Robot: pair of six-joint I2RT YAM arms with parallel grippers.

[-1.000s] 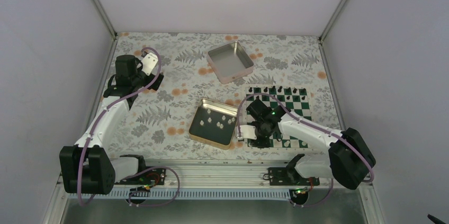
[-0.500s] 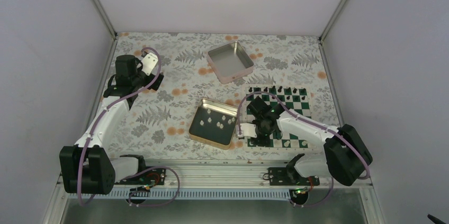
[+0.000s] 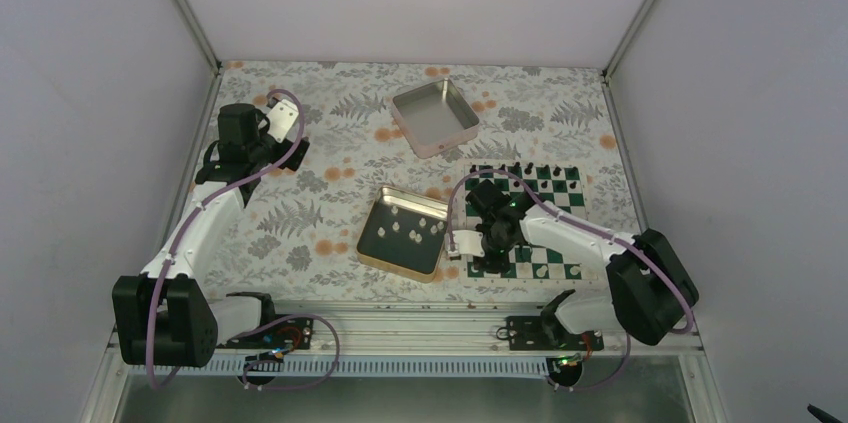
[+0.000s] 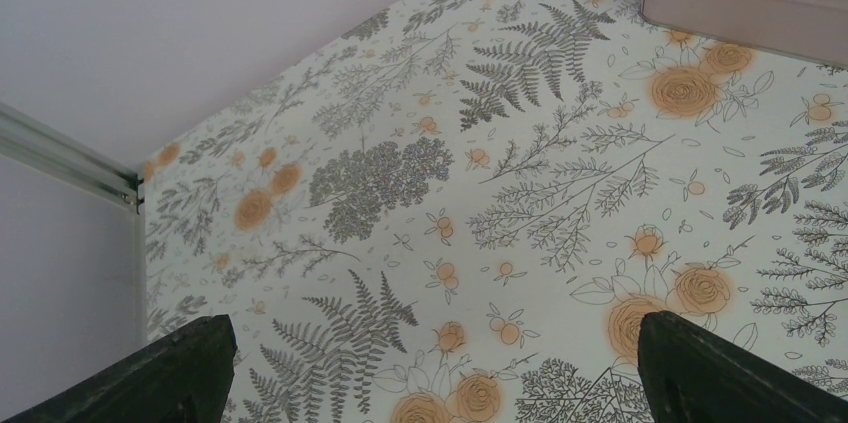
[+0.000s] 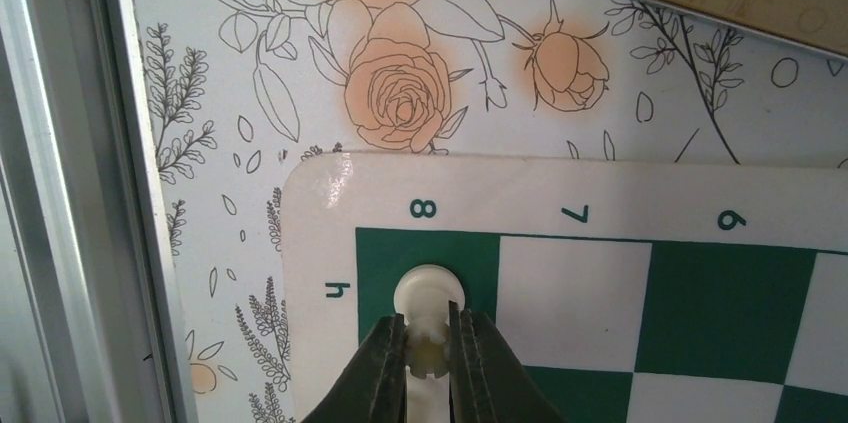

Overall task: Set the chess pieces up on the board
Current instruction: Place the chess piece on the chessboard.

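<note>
At the board's (image 5: 600, 188) near-left corner square, our right gripper (image 5: 428, 343) is pinched tight on a white chess piece (image 5: 428, 293), black chessmen (image 3: 520, 172) line the far edge, and several white pieces (image 3: 410, 230) wait in the tin (image 3: 396, 269), so we judge much remains.

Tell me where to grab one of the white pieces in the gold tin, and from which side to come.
Come straight down from above: the gold tin has raised walls that would likely block a sideways approach. Choose a white piece with room around it for both fingers and pinch across its narrow body. The pieces look too small here to tell head from base, or whether they stand or lie.
</note>
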